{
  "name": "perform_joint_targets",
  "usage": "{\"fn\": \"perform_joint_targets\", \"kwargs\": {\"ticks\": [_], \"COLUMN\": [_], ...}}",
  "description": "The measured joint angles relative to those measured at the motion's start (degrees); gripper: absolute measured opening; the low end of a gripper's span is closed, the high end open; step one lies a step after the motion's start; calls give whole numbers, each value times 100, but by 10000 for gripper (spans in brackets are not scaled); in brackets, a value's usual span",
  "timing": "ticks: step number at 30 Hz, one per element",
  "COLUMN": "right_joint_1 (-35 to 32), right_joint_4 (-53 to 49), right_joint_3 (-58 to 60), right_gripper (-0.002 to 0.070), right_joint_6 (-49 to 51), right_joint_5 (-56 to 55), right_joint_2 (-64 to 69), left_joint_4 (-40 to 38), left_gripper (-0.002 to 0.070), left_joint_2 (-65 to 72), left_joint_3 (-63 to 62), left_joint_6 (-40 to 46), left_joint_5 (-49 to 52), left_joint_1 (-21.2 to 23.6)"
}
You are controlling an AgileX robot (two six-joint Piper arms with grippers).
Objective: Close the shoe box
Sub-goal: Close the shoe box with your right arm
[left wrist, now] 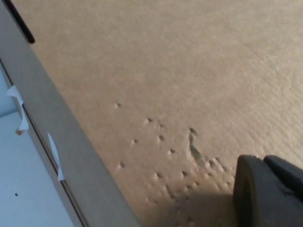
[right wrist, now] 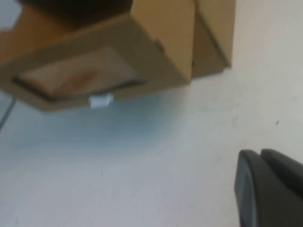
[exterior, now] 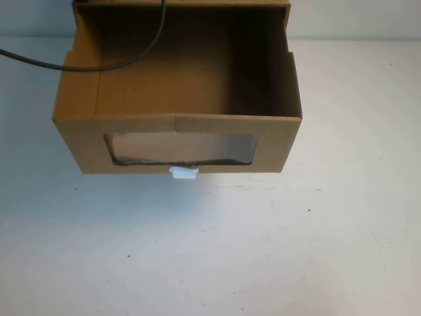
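The shoe box (exterior: 177,125) is a brown cardboard drawer, pulled out toward the table's front with its inside open and empty. Its front has a clear window (exterior: 181,149) with a small white tab (exterior: 183,172) under it. Neither gripper shows in the high view. My left gripper (left wrist: 270,189) is close against a dented cardboard face (left wrist: 165,94); I cannot tell which face. My right gripper (right wrist: 270,189) hangs over the white table, to the front right of the shoe box (right wrist: 161,47) and apart from it, with the tab (right wrist: 101,100) in view.
The outer cardboard sleeve (exterior: 283,5) stands behind the drawer and also shows in the right wrist view (right wrist: 215,38). A black cable (exterior: 79,66) crosses the drawer's back left corner. The white table (exterior: 210,250) stretches in front of the box.
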Motion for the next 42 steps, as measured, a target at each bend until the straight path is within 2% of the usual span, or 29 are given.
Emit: {"fn": "perform_joint_targets", "kwargs": {"ticks": [4,10,13,16,20,23,30,36,42], "right_joint_1": [0,210,875,1958,3293,3843,3964,3942,3643], "right_joint_4": [-54,269,54,-452,-1158,-1299,-1394,-1443,-1443], "right_joint_3": [-1314,-2886,-3508,-4004,-4307,-4358,-4732,-5173,-5543], "right_gripper": [-11,-11,-11,-11,-11,-11,-11,-11,-11], "right_joint_6": [-702,-1584,-1503,-1103,-536,-439,-378,-369,-356], "right_joint_5": [1570,2360,2235,1767,757,-53,-820,-905,-888], "right_joint_2": [1472,3364,4117,4584,5083,5505,6444,6981,7331], "left_joint_4": [0,-61,-85,-88,-112,-127,-145,-167,-178], "left_gripper": [-2,-2,-2,-2,-2,-2,-2,-2,-2], "left_joint_2": [0,0,0,0,0,3,3,13,13], "left_joint_3": [0,0,0,0,0,0,0,0,0], "left_joint_6": [0,0,0,0,0,0,0,0,0], "left_joint_5": [0,0,11,11,11,22,22,22,22], "left_joint_1": [0,0,0,0,0,0,0,0,0]}}
